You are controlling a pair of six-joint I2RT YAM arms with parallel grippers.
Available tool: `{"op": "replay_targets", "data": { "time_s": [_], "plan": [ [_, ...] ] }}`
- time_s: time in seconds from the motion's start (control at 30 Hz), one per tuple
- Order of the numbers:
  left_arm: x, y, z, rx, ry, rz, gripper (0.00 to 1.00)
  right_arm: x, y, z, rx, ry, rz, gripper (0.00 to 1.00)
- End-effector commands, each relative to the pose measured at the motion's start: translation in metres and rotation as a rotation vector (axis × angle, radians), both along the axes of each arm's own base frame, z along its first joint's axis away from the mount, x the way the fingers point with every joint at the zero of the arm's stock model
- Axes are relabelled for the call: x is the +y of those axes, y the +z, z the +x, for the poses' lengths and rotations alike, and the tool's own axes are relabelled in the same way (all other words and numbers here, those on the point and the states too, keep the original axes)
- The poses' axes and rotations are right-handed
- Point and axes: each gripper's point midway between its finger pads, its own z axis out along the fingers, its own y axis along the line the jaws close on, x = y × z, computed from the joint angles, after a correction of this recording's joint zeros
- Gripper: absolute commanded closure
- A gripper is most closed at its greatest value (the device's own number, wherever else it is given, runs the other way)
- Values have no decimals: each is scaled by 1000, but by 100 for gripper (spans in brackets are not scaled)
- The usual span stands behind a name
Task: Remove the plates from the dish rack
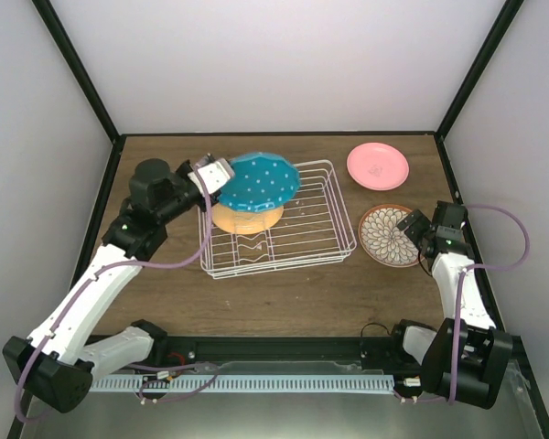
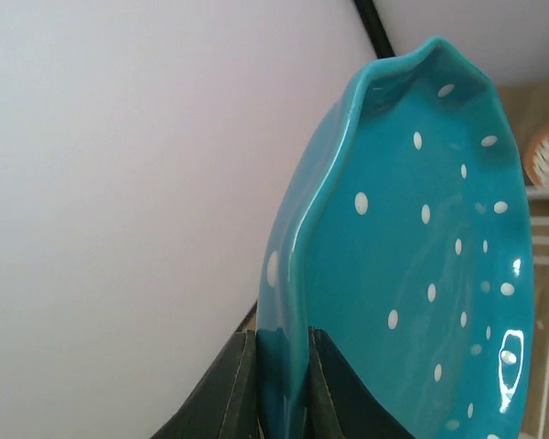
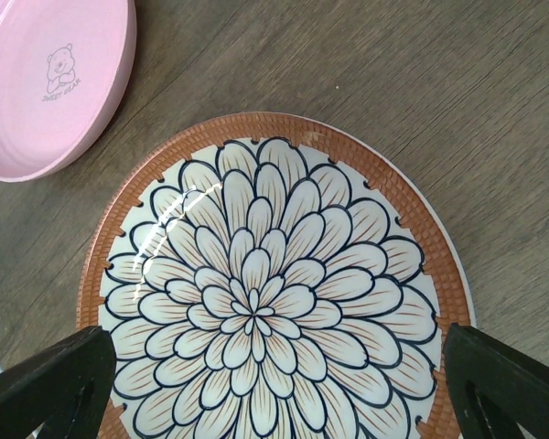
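On the left, the left gripper (image 1: 212,174) is clamped on the rim of the white-dotted teal plate (image 1: 259,181). The left wrist view shows its two fingers pinching the scalloped edge. The plate hangs tilted above the far left end of the white wire dish rack (image 1: 320,240) and seems clear of the wires. Under it a pale yellow-orange plate (image 1: 247,218) sits in the rack's left part, and I can make out no other plate in the rack.

To the right, the pink plate (image 1: 377,166) lies flat on the wooden table (image 1: 284,302) at the far right. The brown-floral plate (image 1: 386,235) lies just nearer. The right gripper (image 1: 419,229) hovers over the floral plate with its jaws spread wide, holding nothing.

The step in hand looks like carrying the teal plate out of the rack. The next move calls for swinging it to bare table beside the rack, levelling it and lowering it before letting go. The grip is only on the rim, so a fast turn could let the plate slip.
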Motion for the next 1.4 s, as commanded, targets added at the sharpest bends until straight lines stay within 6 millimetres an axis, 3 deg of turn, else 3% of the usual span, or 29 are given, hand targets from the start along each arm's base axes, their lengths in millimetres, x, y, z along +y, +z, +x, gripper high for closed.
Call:
{"op": "replay_targets", "data": {
  "time_s": [0.0, 0.13, 0.23, 0.33, 0.47, 0.6, 0.77, 0.9, 1.13, 1.37],
  "plan": [
    [31, 116, 14, -206, 129, -354, 96, -4, 5, 2, -16, 3, -22, 0],
    [85, 127, 53, -128, 313, -522, 96, -3, 4, 3, -15, 10, -20, 0],
    [143, 126, 80, -70, 479, -636, 96, -2, 3, 3, -14, 15, -20, 0],
    [200, 112, 98, 6, 623, -761, 96, -2, 4, 4, -17, 19, -20, 0],
    [273, 61, 111, 160, 829, -918, 96, -1, 8, 6, -29, 33, -26, 0],
    [312, -19, 108, 368, 975, -992, 96, 1, 12, 10, -42, 53, -23, 0],
    [336, -113, 85, 591, 1128, -1092, 96, 1, 18, 15, -51, 63, -24, 0],
    [334, -163, 69, 716, 1177, -1122, 96, 0, 23, 17, -55, 67, -37, 0],
    [322, -217, 63, 873, 1199, -1154, 96, -2, 27, 15, -59, 57, -45, 0],
    [325, -245, 63, 936, 1252, -1173, 96, -4, 32, 14, -67, 42, -54, 0]
  ]
}}
